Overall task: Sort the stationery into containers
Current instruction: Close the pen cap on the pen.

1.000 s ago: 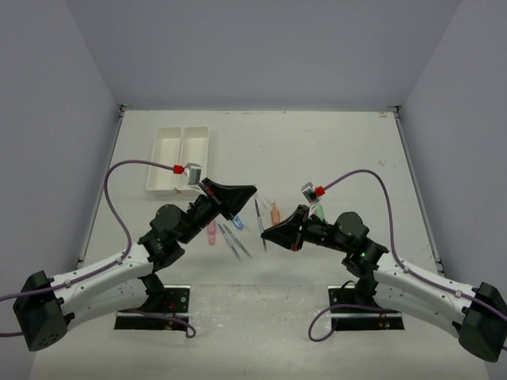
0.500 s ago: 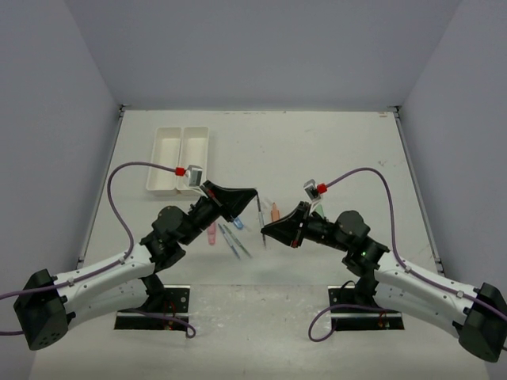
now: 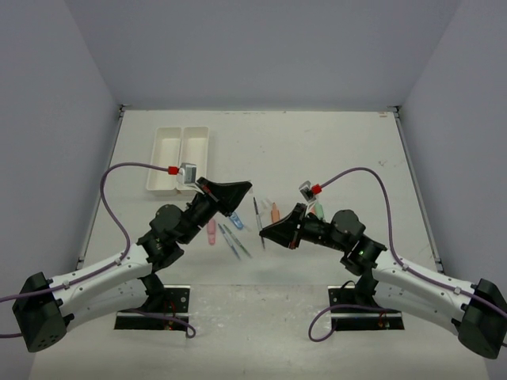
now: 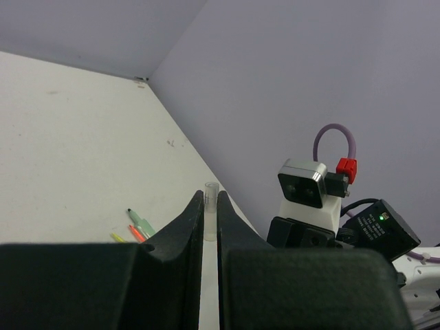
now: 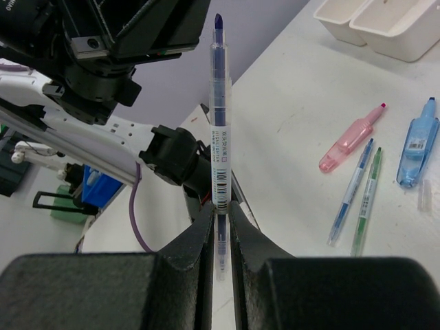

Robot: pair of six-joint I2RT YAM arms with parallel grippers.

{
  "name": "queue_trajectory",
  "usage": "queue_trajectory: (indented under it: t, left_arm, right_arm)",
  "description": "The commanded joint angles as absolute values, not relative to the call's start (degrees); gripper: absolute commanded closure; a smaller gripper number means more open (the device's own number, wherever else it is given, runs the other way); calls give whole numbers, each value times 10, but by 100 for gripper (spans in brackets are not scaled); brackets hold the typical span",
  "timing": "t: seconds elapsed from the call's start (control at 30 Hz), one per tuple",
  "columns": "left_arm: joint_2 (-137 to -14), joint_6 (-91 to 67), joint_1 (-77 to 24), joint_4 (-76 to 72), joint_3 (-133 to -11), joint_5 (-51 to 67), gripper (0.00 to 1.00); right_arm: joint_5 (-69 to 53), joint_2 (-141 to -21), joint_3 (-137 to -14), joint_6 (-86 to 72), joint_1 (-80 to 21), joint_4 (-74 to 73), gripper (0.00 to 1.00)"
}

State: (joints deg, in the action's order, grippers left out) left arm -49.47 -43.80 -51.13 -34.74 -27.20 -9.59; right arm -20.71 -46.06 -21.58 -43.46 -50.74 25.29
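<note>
My right gripper (image 5: 220, 210) is shut on a clear blue pen (image 5: 220, 130) that stands up from the jaws with its dark tip bare. In the top view this gripper (image 3: 264, 231) holds the pen (image 3: 257, 215) above the table's middle. My left gripper (image 4: 211, 199) is shut on a small clear cap (image 4: 211, 210). In the top view it (image 3: 246, 189) hovers just left of the pen's far end. The two white trays (image 3: 180, 158) lie at the back left and show in the right wrist view (image 5: 385, 31). Neither view shows anything in them.
On the table lie a pink highlighter (image 3: 211, 231), two thin pens (image 3: 234, 241), a blue piece (image 3: 236, 222), an orange piece (image 3: 275, 212) and a green marker (image 3: 319, 210). The right wrist view shows the pink highlighter (image 5: 349, 139), the pens (image 5: 352, 201) and the blue piece (image 5: 416, 152).
My left gripper has drawn back a little to the left, away from the pen's far end. My right gripper has shifted slightly left with the pen.
</note>
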Motion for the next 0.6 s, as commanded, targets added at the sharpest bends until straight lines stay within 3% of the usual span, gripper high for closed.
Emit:
queue_trajectory:
  t: [0.0, 0.57]
  left_arm:
    - [-489, -420, -512, -364, -295, -105, 100]
    - [-506, -435, -512, -392, -277, -69, 100]
  right_arm:
    - [-212, -474, -246, -424, -513, 257, 100]
    - [-193, -466, -250, -426, -512, 251, 100]
